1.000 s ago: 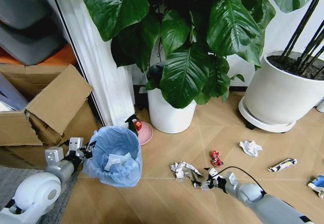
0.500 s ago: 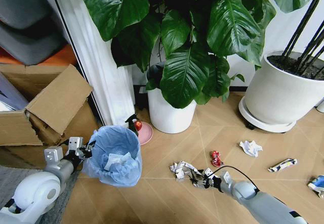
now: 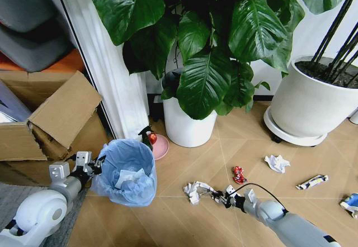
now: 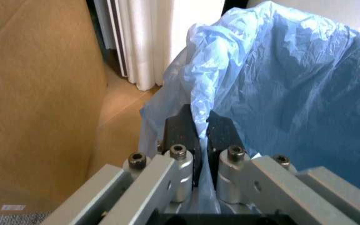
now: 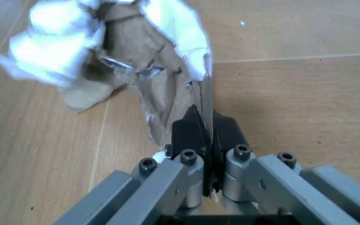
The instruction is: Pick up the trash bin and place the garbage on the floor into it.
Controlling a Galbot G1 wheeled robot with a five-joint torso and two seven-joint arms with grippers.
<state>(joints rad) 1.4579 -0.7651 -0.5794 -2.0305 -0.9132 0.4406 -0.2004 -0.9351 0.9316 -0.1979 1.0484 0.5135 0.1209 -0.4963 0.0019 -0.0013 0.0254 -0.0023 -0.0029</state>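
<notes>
The trash bin, lined with a crinkly light-blue bag, stands at the lower left of the floor. My left gripper is shut on its rim, the fingers pinching the bag edge. My right gripper is shut on a crushed grey-white wrapper, which hangs from the closed fingers just above the floor; the wrapper is crumpled and brown inside. More garbage lies to the right: a red can, a white tissue, a tube and a blue-white packet.
Two large white plant pots stand behind the litter. A dark spray bottle on a pink dish sits beside the bin. An open cardboard box and a white curtain are at the left.
My right gripper has closed on the crushed wrapper and drawn it leftward, toward the bin. The left gripper and bin have not moved.
</notes>
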